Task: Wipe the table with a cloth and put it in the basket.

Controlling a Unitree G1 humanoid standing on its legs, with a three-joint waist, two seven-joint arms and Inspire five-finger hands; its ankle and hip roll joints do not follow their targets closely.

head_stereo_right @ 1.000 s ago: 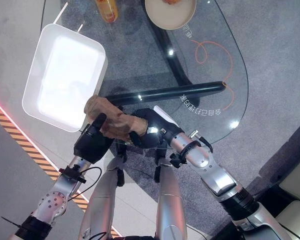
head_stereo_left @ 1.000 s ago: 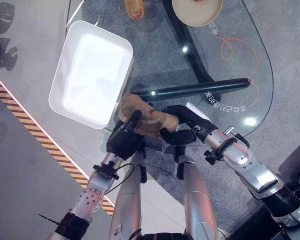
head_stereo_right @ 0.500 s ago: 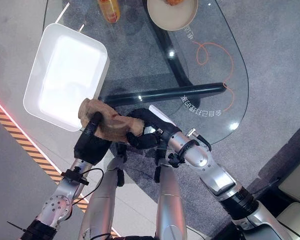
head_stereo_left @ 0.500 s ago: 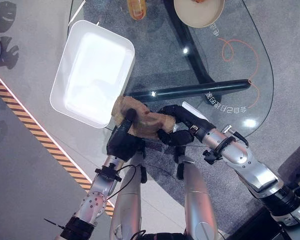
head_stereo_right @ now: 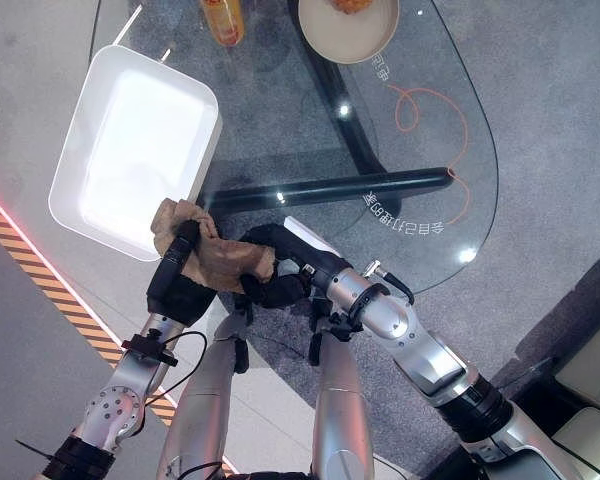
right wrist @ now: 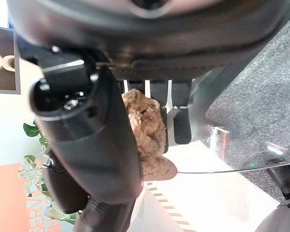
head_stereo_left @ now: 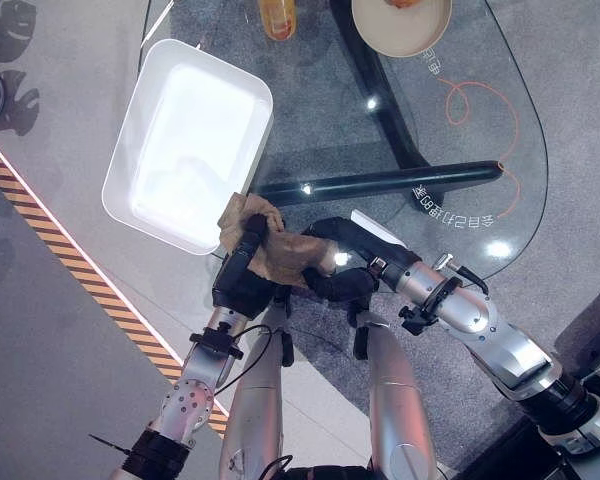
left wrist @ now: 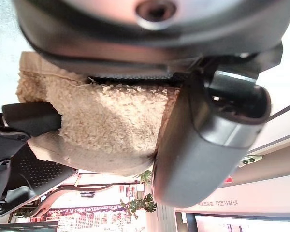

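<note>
One cloth — one basket — one bowl — one bottle.

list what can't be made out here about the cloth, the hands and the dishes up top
- Cloth: its underside, hidden by the left hand and right hand, eye views.
- Bowl: its far part and contents, cut by the top edge.
- Orange bottle: its upper part, cut by the top edge.

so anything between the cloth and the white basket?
Nothing visible. The brown cloth is held between the left hand and right hand at the glass table's near edge, right beside the white basket's near corner.
</note>
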